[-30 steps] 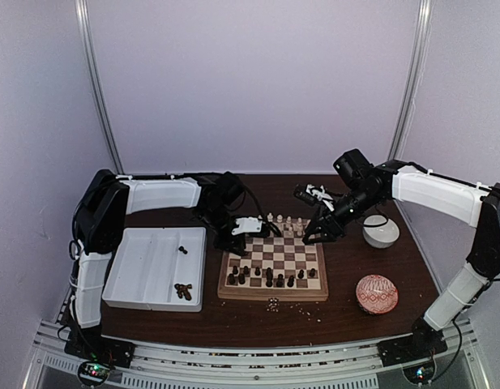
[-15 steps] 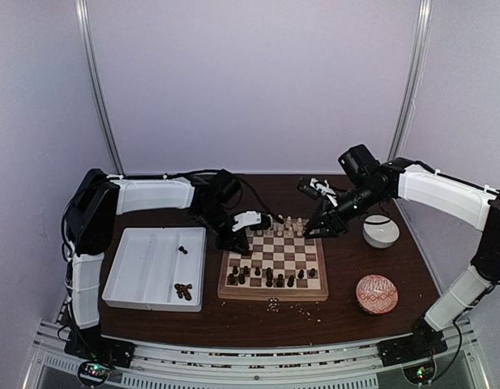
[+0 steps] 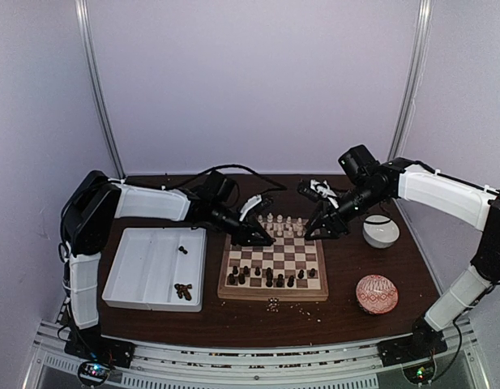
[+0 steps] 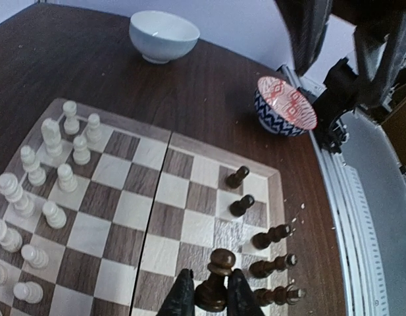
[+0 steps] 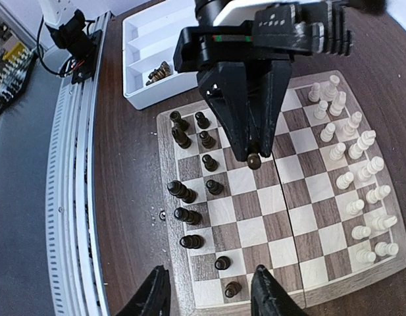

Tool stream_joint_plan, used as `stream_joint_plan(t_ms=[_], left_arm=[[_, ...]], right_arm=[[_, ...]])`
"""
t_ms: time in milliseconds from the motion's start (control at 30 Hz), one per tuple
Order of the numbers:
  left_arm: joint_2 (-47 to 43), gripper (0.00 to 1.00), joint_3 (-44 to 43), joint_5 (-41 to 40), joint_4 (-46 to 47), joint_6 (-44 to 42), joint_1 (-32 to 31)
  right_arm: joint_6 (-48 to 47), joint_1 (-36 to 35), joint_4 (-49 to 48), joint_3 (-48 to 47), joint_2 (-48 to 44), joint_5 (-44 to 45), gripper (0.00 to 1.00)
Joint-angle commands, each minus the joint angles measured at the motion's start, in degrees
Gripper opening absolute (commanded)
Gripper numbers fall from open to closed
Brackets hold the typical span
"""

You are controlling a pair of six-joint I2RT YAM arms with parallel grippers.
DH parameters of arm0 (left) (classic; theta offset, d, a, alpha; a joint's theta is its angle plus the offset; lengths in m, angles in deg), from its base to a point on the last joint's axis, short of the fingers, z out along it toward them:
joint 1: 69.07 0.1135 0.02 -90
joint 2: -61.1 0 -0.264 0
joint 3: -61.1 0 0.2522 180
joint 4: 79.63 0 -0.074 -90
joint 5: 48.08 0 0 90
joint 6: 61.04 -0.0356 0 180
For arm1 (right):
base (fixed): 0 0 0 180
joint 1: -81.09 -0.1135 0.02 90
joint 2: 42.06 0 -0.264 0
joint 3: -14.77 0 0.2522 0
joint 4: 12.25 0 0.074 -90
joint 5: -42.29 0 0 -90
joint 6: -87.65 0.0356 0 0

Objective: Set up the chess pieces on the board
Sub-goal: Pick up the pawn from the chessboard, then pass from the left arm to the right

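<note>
board (image 3: 282, 258): flat on the table (image 3: 355, 259), midway between the left and right edges and nearer the front edge than the back
left tool (image 4: 211, 297): clenched on one dark chessman (image 4: 216, 282), with a finger against each side of it
held piece, place: over the board's left part, just on the dark set's side of the fold seam; whether its base touches a square cannot be told
right tool (image 5: 212, 296): released, jaws apart with nothing between them, hovering at the board's far right corner
dark chessmen (image 3: 268, 278): standing in the board's rows toward the front edge of the table
cream chessmen (image 3: 288, 222): standing in the rows toward the back edge
tray (image 3: 144, 267): white, by the left edge, with a few dark pieces lying in it
white bowl (image 3: 381, 232): toward the right edge, apart from the board
patterned bowl (image 3: 376, 293): near the front right corner
crumbs (image 3: 273, 304): pale bits just in front of the board
</note>
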State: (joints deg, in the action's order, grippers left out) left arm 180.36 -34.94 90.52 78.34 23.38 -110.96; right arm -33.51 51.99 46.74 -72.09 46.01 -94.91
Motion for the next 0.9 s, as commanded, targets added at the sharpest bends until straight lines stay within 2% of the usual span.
stream_joint_plan(t_ms=[0, 100, 267, 400, 600, 867], left_arm=[[-0.02, 0.13, -2.42, 10.17, 8.71, 6.59, 1.11], [0.65, 0.13, -4.02, 13.18, 8.09, 7.35, 1.74], [1.40, 0.14, -6.93, 16.85, 3.90, 6.38, 1.93], [1.85, 0.14, -9.38, 19.90, -0.62, 4.74, 1.98], [2.95, 0.14, -12.31, 23.61, -6.16, 2.64, 2.00], [3.41, 0.14, -13.63, 24.43, -10.22, 0.34, 1.99]], right_arm=[[-11.79, -0.77, -0.01, -0.22, -0.01, 1.70, 0.46], [-19.06, -1.47, 0.71, -2.75, 1.65, 2.47, 0.49], [-26.01, -3.84, 1.66, -6.84, 3.73, 2.20, 0.53], [-31.09, -6.09, 0.72, -6.65, 3.13, 3.68, 0.55], [-29.87, -8.21, -3.12, -7.34, 3.72, 6.51, 0.52], [-25.43, -8.25, -7.67, -8.69, 5.32, 8.35, 0.49]])
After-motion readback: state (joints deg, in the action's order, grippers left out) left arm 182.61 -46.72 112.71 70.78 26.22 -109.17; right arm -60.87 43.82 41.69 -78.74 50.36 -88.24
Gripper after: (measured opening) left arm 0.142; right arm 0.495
